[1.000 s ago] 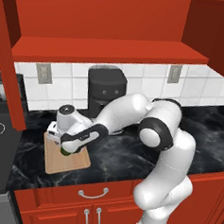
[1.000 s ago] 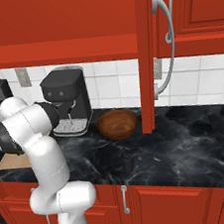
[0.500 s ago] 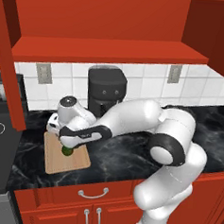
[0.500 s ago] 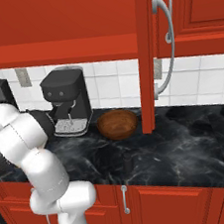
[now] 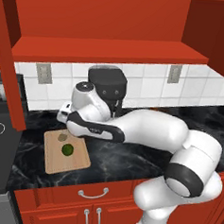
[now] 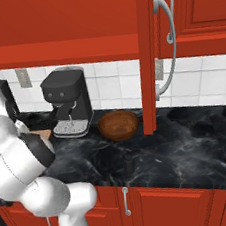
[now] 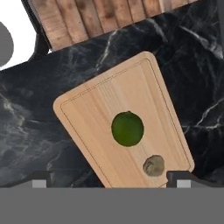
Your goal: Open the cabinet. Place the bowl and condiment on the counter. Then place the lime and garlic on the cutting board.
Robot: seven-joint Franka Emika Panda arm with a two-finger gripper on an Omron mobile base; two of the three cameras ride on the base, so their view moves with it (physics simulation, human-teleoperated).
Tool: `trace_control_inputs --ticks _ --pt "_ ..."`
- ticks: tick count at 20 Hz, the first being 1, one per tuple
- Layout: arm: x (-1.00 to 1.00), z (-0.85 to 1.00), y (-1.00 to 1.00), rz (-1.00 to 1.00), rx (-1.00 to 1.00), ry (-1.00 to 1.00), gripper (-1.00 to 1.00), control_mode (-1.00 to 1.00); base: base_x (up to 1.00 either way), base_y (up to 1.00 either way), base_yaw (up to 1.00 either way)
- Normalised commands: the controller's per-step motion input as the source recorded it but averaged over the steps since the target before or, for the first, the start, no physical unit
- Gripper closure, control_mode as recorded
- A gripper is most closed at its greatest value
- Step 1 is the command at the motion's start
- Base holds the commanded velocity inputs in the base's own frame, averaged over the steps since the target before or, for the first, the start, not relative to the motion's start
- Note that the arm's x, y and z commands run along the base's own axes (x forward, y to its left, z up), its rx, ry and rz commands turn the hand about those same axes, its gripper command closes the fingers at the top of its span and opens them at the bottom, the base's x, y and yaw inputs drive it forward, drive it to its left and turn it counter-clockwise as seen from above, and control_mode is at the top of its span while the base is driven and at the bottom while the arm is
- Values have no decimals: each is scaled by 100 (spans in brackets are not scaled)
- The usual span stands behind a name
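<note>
Both lime (image 7: 127,128) and garlic (image 7: 153,166) lie on the cutting board (image 7: 87,113); gripper (image 7: 107,180) above, fingers spread, holding nothing.

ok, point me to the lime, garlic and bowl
lime (image 7: 127,128), hand view, centre of the green ball
garlic (image 7: 154,166), hand view, middle of the bulb
bowl (image 6: 118,125), right base view, outer wall

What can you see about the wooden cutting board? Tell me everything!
The cutting board is a light tan wooden rectangle with rounded corners and a thin groove running just inside its edge. It lies flat on the black marble counter, near the front edge and beside the stove. Two things sit on it: a round green lime near the middle and a small lumpy beige garlic close to one end. They lie near each other but apart. Nothing else touches the board.
</note>
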Motion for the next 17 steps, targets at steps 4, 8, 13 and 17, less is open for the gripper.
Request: trace_control_inputs --ticks 4,8,13,17 --pt "-74 27 -56 0 0 -7 -100 -100 0 0 0" --pt "-87 21 -66 0 0 -10 -100 -100 0 0 0" --pt "-61 39 -67 0 0 -12 -100 -100 0 0 0" --pt "-44 50 -70 0 1 -11 -100 -100 0 0 0"
